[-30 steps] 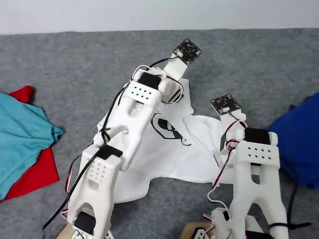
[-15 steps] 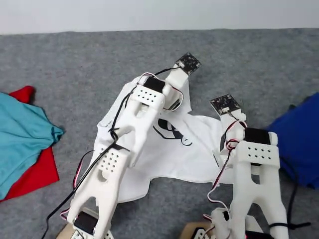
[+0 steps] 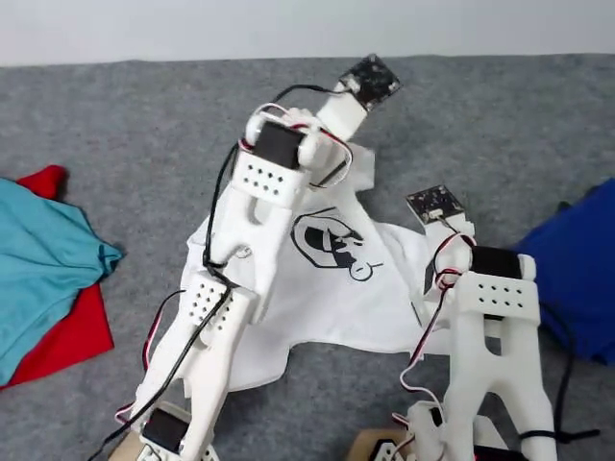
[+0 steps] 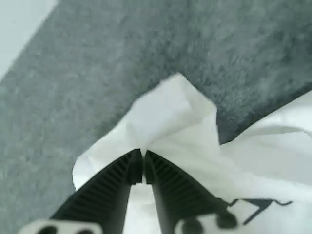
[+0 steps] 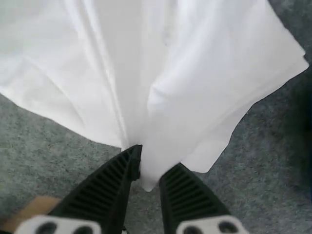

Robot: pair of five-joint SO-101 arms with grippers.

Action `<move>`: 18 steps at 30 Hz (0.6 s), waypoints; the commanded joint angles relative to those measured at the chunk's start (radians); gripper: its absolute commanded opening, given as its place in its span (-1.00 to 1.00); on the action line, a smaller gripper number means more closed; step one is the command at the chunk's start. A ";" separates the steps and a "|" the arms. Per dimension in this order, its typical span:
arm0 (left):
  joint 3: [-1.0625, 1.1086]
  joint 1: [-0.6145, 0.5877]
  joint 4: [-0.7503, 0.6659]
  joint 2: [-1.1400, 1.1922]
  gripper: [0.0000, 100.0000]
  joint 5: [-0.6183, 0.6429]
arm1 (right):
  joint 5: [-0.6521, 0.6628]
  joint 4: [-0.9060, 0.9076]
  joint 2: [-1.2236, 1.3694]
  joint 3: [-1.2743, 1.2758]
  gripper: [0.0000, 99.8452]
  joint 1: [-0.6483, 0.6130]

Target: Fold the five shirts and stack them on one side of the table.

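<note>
Worktop (image 3: 144, 115): grey, felt-like nap, matte, running to a pale wall at the far edge.

White shirt (image 3: 327, 298): thin, soft cloth lying rumpled in the middle of the worktop between the two arms. Its outline was irregular, with creases fanning out from both held points. A black emblem (image 3: 332, 240) of rounded line work faced up near its centre.

Teal shirt (image 3: 38, 259): a loose, softly folded heap at the left edge, lying on top of the red shirt (image 3: 72, 336). The red cloth showed as a corner behind it and a wedge in front.

Blue shirt (image 3: 577, 269): deep blue and bunched, at the right edge, well apart from the white one.

Left arm (image 3: 240, 250): white printed links, stretched long and diagonally across the white shirt towards its far edge, with the wrist angled down. Left pincer (image 4: 143, 155): ribbed black fingers closed tight on a bunched fold of the white shirt, and a peak of cloth stood up beyond the tips.

Right arm (image 3: 490, 307): upright and compact at the near right of the shirt. Right pincer (image 5: 152, 163): narrowly parted, nipping a gathered pleat at the white shirt's edge, with the cloth spreading away in long folds.
</note>
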 commanded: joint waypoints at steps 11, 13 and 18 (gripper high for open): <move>0.654 -0.152 0.029 -0.479 -1.00 -0.224 | -0.011 0.133 -0.045 -0.011 -0.98 -0.002; 0.857 -0.138 0.028 -0.598 -1.00 -0.288 | -0.011 0.133 -0.045 -0.008 -0.98 -0.002; 1.194 -0.087 -0.032 -0.812 -1.00 -0.345 | -0.008 0.133 -0.045 -0.008 -0.98 -0.002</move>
